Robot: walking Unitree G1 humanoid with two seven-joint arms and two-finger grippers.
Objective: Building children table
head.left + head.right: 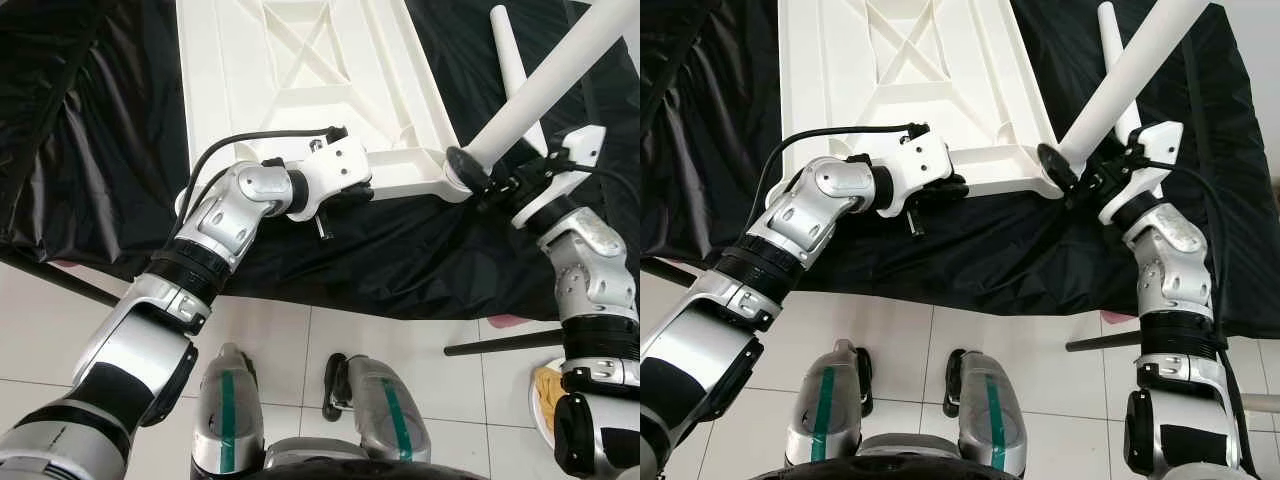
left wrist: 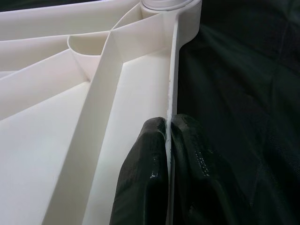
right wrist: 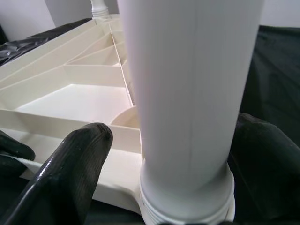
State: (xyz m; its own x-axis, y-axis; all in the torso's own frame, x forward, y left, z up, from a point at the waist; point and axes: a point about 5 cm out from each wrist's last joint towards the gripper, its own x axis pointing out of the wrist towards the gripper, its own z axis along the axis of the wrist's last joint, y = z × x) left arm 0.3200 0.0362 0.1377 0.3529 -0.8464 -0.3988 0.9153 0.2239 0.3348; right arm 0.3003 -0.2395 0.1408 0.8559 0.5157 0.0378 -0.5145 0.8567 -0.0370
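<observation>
Right hand (image 1: pixel 487 182) is open around a white leg (image 1: pixel 545 85) near its threaded end, the leg upright at the near right corner socket of the upturned tabletop (image 1: pixel 300 70), which lies on black sheeting (image 1: pixel 90 120). Left hand (image 2: pixel 167 154) is pressed onto the tabletop's near edge rib, steadying it. Step in hand: seating the leg. Next move likely calls for closing on the leg, then twisting it in. A second leg (image 1: pixel 512 55) lies beside.

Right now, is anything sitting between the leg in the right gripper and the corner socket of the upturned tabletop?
Nothing visible does. The right gripper is open around the white leg with its threaded end already at the tabletop corner socket. The left gripper pinches the tabletop's near edge, away from that corner. A second leg lies behind on the black sheet.
</observation>
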